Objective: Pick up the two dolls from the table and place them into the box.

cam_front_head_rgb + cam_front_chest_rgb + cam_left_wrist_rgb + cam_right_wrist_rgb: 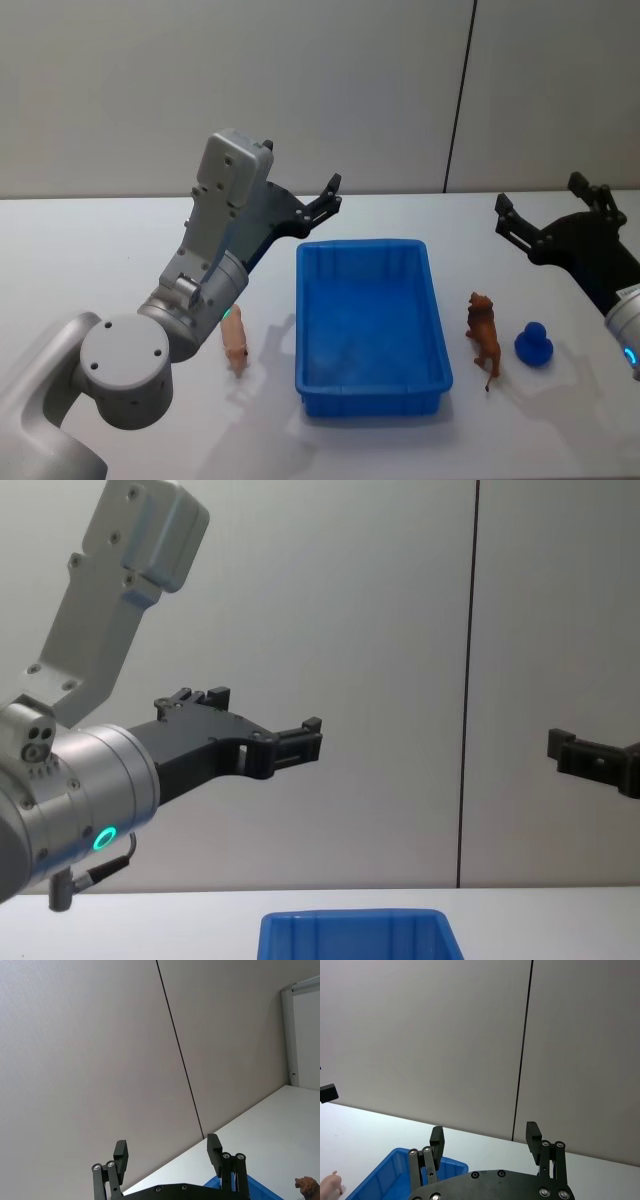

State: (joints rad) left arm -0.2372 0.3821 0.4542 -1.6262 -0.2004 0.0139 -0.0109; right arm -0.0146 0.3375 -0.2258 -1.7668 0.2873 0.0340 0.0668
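Head view: a bright blue ribbed plastic bin (pixel 300 330) sits on the plain white table (pixel 120 240), with a pink pig doll (pixel 235 343) just left of it, a brown lion doll (pixel 484 335) just right, and a blue duck toy (pixel 534 345) beyond the lion. The black left gripper (pixel 330 194) hangs over the bin's far-left corner, the black right gripper (pixel 538 193) off to its far right. Left wrist view: its fingers (pixel 121 1154) stand wide apart. Right wrist view: those fingers (pixel 436 1138) are spread too. Chest view: both grippers hang high above the table

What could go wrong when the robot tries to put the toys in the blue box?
The pink pig stands right beside the left arm, so reaching down with the open left claw might knock it over. The brown lion and blue duck stand close together right of the box, so the open right claw could bump one while grabbing the other.
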